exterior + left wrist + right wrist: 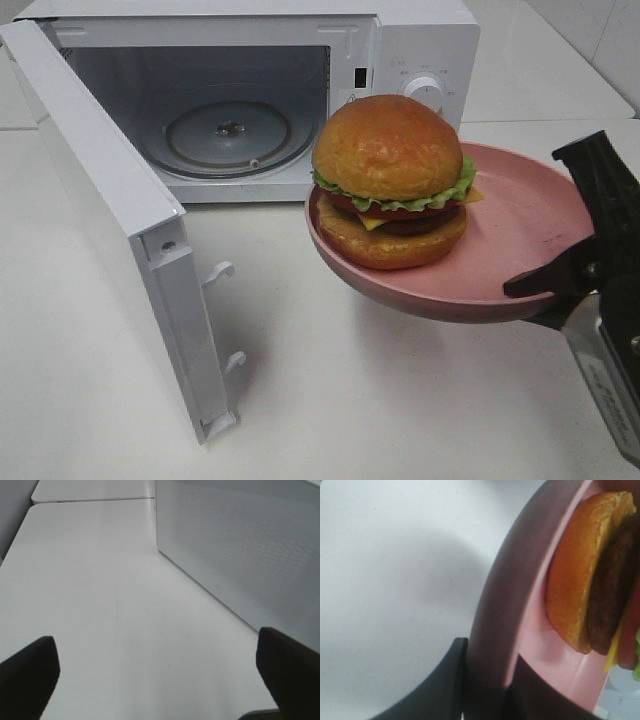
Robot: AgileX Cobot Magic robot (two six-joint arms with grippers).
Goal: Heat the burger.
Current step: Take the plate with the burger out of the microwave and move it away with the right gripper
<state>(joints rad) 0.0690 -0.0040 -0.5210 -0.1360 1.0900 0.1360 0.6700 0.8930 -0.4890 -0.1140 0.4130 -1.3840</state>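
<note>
One burger [392,180] sits on a pink plate [520,230], toward the plate's side nearest the microwave [420,45]. Bun glossy, lettuce frill, tomato, cheese and dark patty visible. Plate is off the table [330,400], held up in front of the microwave's control panel, casting a shadow on the white top below.

R gripper [565,290] has the plate by its rim on the side away from the burger — jaws nearly closed, one finger over the rim inside the dish, the other underneath. R wrist view confirms: black fingers [445,680] pinch the pink rim, burger's bottom bun and patty close by on the plate.

Microwave door [110,220] stands wide open, swung out to the left w/ two latch hooks showing on its edge. Cavity lit enough to see the glass turntable [228,135] inside; knob [428,95] on the panel partly hidden behind the bun.

L gripper [157,675] — seen in L wrist view only — jaws spread wide, holding nothing, just above bare table beside the door's perforated panel. Not visible in the high view.
</note>
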